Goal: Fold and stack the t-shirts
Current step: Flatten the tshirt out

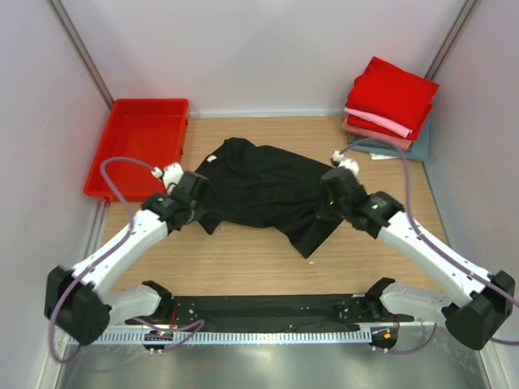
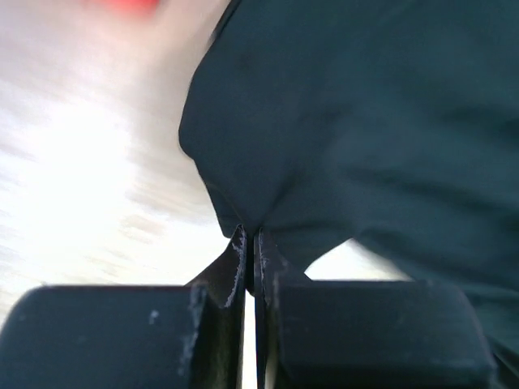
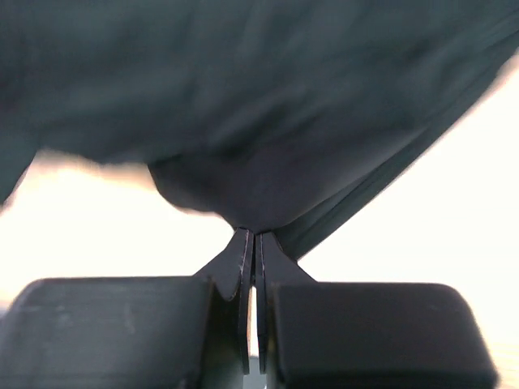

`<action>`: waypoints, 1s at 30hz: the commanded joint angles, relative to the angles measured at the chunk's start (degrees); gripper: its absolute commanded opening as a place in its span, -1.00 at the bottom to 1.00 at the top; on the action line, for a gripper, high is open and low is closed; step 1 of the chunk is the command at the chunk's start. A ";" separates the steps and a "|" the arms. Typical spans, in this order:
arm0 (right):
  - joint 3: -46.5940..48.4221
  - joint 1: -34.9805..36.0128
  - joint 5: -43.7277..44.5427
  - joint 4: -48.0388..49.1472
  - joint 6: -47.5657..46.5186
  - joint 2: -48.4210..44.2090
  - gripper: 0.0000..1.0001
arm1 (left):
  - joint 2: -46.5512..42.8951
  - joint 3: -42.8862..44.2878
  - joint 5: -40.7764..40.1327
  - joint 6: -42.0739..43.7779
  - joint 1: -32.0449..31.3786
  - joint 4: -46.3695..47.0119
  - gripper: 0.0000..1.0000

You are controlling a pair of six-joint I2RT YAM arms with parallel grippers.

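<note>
Overhead first: black t-shirt point(image 1: 259, 190) lies rumpled across the middle of the wooden table point(image 1: 243, 263), with the left gripper point(image 1: 197, 197) at its left edge and the right gripper point(image 1: 326, 199) at its right. Folded t-shirts point(image 1: 389, 101), red over pink over grey-teal, are stacked in the far right corner, and the red tray point(image 1: 146, 103) sits far left. Jaws are hidden from up here. Left wrist camera settles it: left gripper point(image 2: 250, 239) pinched tight on a bunched fold of black t-shirt point(image 2: 365, 121). Right wrist camera: right gripper point(image 3: 255, 237) likewise clamped on the black t-shirt point(image 3: 243, 97), which is blurred above.

Shirt point(image 1: 259, 188) centre; tray point(image 1: 139, 144) far L; folded stack point(image 1: 391, 105) far R.
</note>
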 commanded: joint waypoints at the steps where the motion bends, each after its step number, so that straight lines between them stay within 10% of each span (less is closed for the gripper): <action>1: 10.65 -7.19 6.80 -9.44 -8.23 -3.87 -0.97 | -8.69 13.86 -3.71 3.98 -0.19 -10.68 -1.00; 12: 39.04 -8.70 20.52 -20.70 -15.01 -7.99 -0.97 | -9.75 47.36 -0.56 13.47 -0.28 -23.90 -0.99; 30: 37.92 -8.79 1.97 -3.57 -29.59 -34.45 -0.97 | -19.86 65.22 26.41 37.91 1.91 -5.81 -0.99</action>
